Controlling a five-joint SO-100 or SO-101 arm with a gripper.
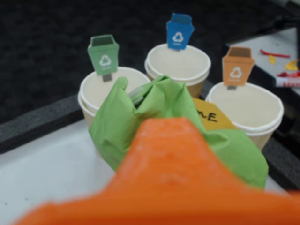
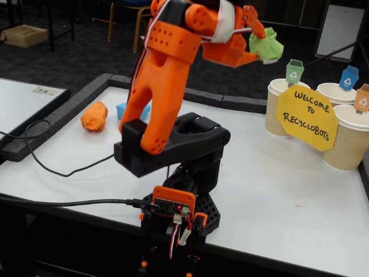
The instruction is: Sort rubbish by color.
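While gripper (image 2: 262, 43) is clutching green wad (image 1: 159, 110) aloft — centring it over green-tagged cup (image 1: 101, 91) before releasing.

Three paper cups are seen at 3 o'clock on the white table (image 2: 277, 190) in the fixed view. A green tag (image 1: 103, 54) is clipped to the left cup (image 1: 91, 91) in the wrist view, a blue tag (image 1: 179, 31) to the middle cup (image 1: 178, 65), and an orange tag (image 1: 237, 66) to the right cup (image 1: 253, 110). A yellow sign (image 2: 306, 117), lettered "WELCOME TO RECYCLOBOTS", is leaned against the cups' fronts. A black foam border (image 2: 63, 112) is laid along the table's far edges. A black cable (image 2: 52, 167) is trailed across the table at 9 o'clock. A cardboard box (image 2: 23, 36) is seen on the floor at 10 o'clock.
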